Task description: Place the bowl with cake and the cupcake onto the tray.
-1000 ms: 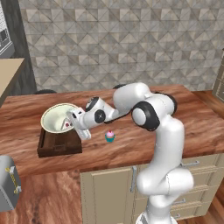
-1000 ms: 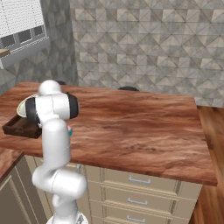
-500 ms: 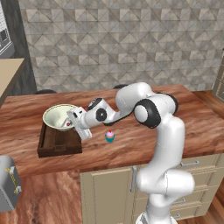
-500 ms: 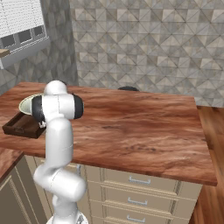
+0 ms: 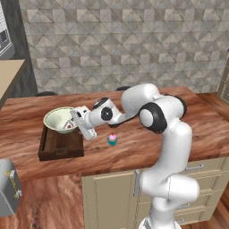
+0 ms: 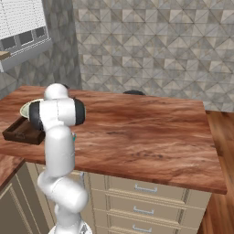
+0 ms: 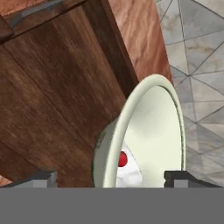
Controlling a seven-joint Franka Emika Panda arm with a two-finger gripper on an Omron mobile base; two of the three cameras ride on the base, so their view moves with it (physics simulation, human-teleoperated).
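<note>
From the left base camera, the bowl with cake [image 5: 60, 119] is sitting in the far end of the tray [image 5: 59, 144], a wide pale cream-green dish tipping slightly, the white slice and red dot showing inside. The gripper [image 5: 79, 122] is hovering at the bowl's three o'clock rim with its jaws spread wide. The cupcake [image 5: 112, 139], teal wrapper and pink frosting, is standing on the counter [image 5: 188, 129] at the tray's three o'clock, apart from it.

From the right base camera, the tray [image 6: 19, 131] is lying at nine o'clock, the bowl's rim [image 6: 26, 109] peeking behind the arm.

From the hand camera, the bowl [image 7: 151, 131] is filling the centre between the parted fingertips [image 7: 43, 177], with tray floor [image 7: 52, 100] at ten o'clock.
</note>
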